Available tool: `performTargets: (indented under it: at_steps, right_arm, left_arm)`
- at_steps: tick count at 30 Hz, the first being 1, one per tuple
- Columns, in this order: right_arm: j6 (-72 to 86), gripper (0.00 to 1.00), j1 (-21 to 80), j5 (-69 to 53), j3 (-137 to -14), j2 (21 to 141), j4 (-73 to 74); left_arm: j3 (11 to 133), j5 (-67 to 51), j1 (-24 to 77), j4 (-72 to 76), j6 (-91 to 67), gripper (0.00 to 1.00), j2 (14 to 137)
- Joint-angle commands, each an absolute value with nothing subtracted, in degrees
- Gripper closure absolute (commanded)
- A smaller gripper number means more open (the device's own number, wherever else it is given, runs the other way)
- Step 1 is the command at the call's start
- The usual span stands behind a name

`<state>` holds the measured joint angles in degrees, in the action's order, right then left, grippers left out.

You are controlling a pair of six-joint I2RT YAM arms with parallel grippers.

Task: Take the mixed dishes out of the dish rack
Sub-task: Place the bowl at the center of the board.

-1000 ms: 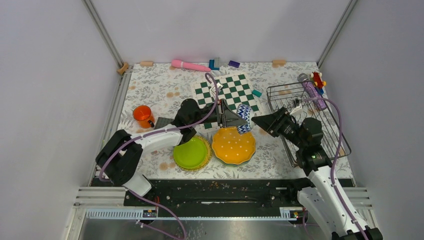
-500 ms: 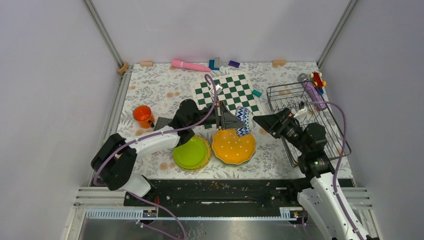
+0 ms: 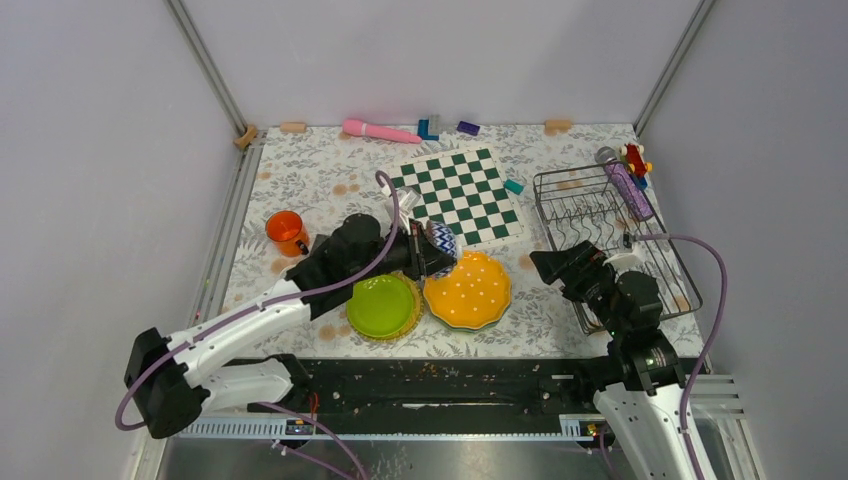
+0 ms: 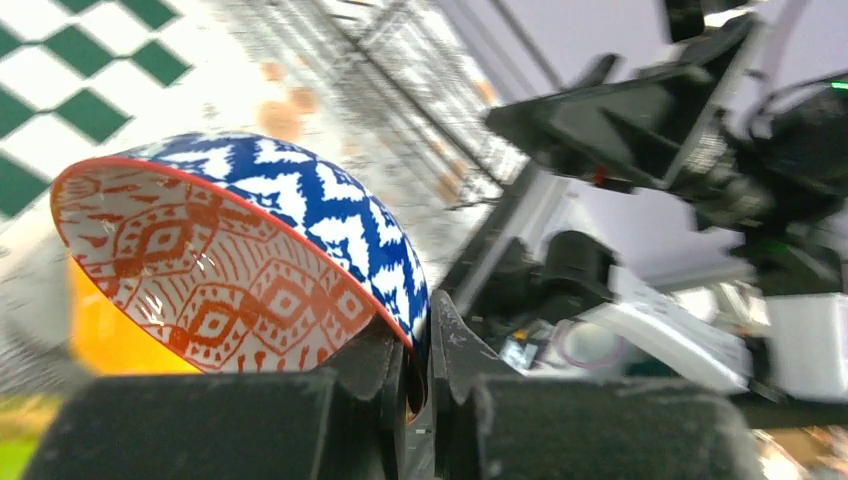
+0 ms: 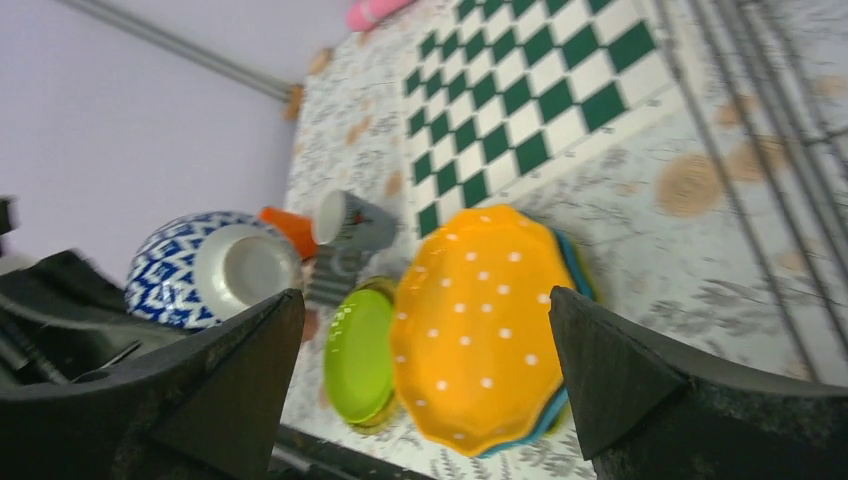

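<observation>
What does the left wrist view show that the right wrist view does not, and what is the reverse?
Left wrist only: the red-patterned inside of the bowl, its rim pinched by the left gripper. Right wrist only: the orange cup, the bowl's white foot. Both: the bowl's blue pattern, the chessboard, the lime-green plate, the orange dotted plate.

A blue-and-white zigzag bowl (image 3: 441, 240) with a red-patterned inside hangs tilted, rim pinched in the left claw (image 4: 420, 345), over the orange white-dotted scalloped plate (image 3: 468, 290) beside a lime-green plate (image 3: 381, 305), with the dark wire dish rack (image 3: 590, 205) well to their right.
</observation>
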<state>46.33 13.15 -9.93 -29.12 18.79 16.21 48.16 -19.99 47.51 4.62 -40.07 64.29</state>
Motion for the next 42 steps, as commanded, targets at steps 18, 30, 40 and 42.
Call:
performTargets:
  at_steps: [18,30,40,42]
  right_arm:
    - [37.24,0.00,13.45,2.27,-31.50,18.70,28.82]
    - [36.10,0.01,13.49,4.01,-31.81,19.61,29.56]
    - [36.06,0.00,13.47,5.18,-32.01,20.01,30.49]
    - [36.12,0.00,13.52,5.03,-32.13,20.33,30.53]
  left_arm:
    - [79.62,27.56,31.53,-35.41,-27.07,1.00,84.73]
    - [108.14,23.97,20.35,-45.93,-21.37,0.99,115.65]
    - [109.55,20.71,18.89,-48.74,-21.78,0.98,122.68]
    - [109.55,20.51,18.81,-49.04,-21.80,0.97,123.52]
